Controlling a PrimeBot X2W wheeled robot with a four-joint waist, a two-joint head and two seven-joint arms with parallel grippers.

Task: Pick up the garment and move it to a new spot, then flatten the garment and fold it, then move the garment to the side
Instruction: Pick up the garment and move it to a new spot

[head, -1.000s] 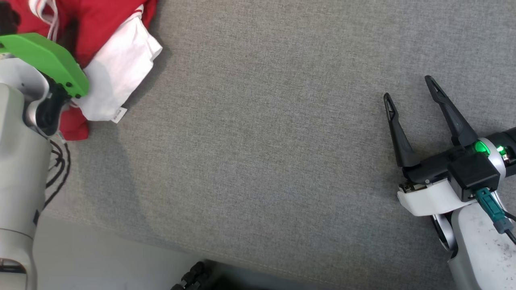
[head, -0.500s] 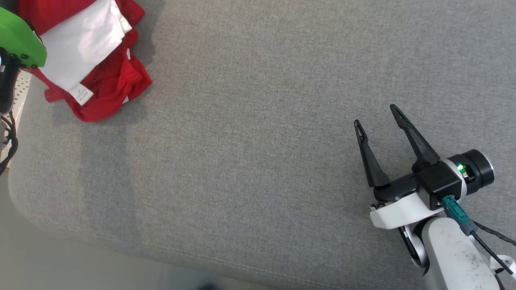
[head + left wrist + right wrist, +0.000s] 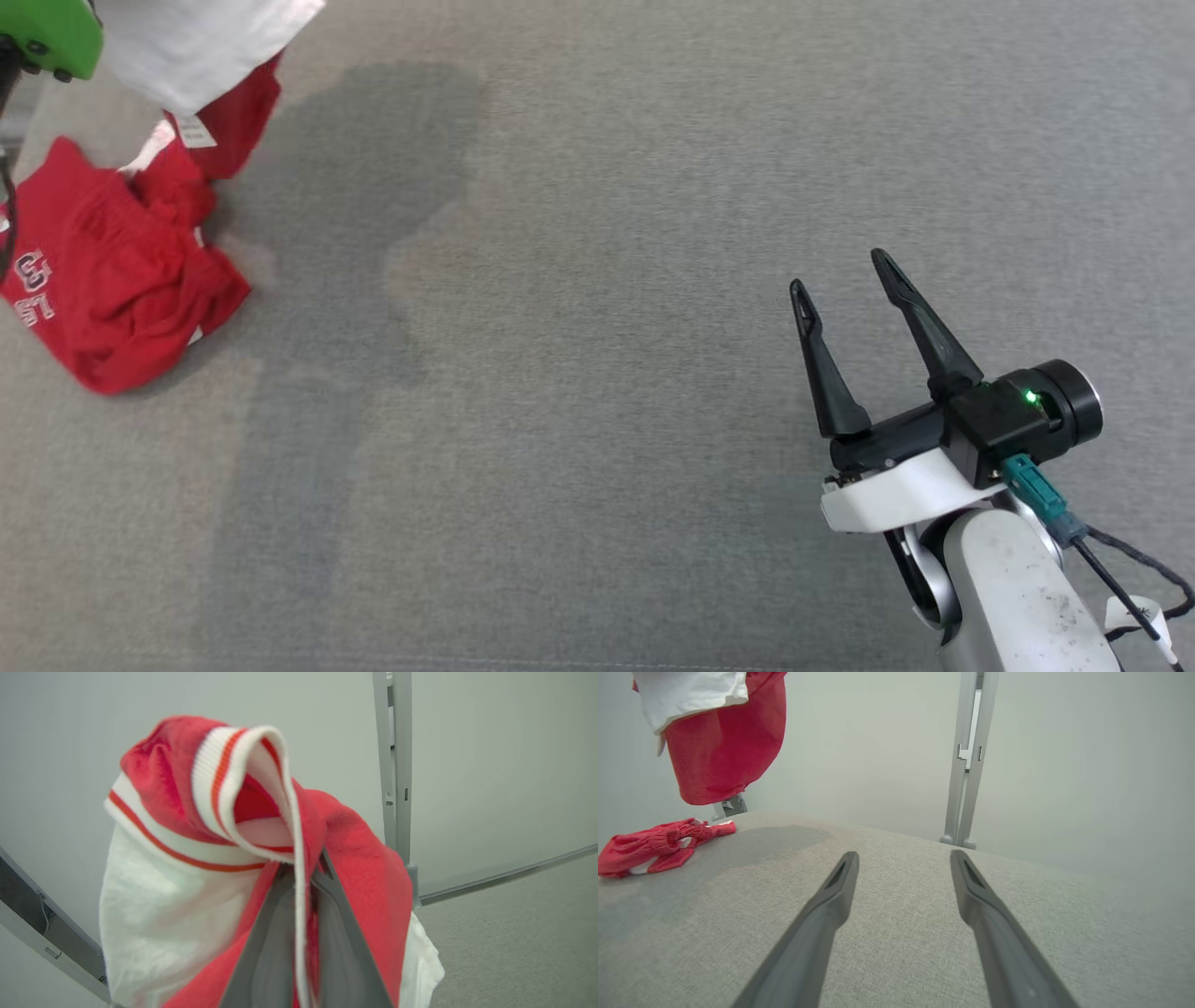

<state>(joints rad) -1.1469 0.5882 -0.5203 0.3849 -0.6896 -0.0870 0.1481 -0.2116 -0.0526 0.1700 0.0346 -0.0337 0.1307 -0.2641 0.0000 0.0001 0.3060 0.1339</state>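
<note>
Holding garment (image 3: pixel 154 914) aloft over grey surface (image 3: pixel 597 373): left gripper (image 3: pixel 302 872) clamped on striped trim (image 3: pixel 210 779) for carry to new spot; right gripper (image 3: pixel 840 271) splayed, empty, likely awaiting flattening.

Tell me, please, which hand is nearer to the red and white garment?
Left. The left hand is shut on the garment at its striped edge, with cloth draped around it. The right hand is open over the grey surface, well off to the garment's right.

red and white garment (image 3: pixel 112 280), grey surface (image 3: pixel 607 280)
</note>
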